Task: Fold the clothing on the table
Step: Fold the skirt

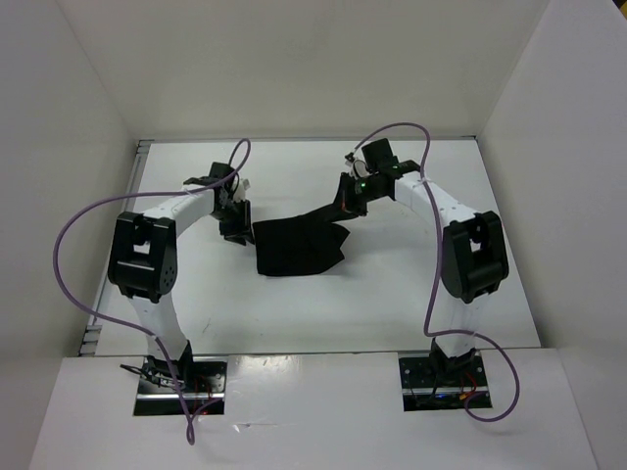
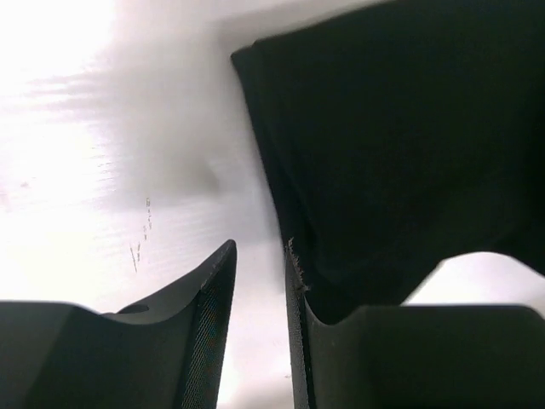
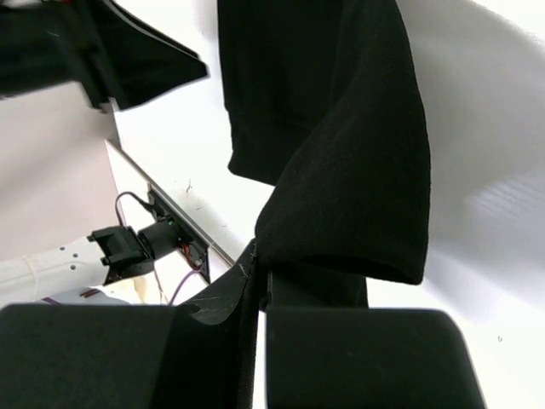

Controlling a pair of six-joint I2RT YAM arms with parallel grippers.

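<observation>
right gripper (image 3: 258, 271) clamps a raised corner of the clothing (image 3: 341, 153); left gripper (image 2: 260, 256) gapes beside its edge.

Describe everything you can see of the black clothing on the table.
The clothing is plain black soft fabric, matte, with no visible marks. Most of it lies flat in the middle of the white table. Its far right corner is lifted off the surface in a draped fold, pinched in the shut right pincer. The open left pincer sits low at its left edge with nothing between the fingers; whether it touches the fabric cannot be told.
</observation>
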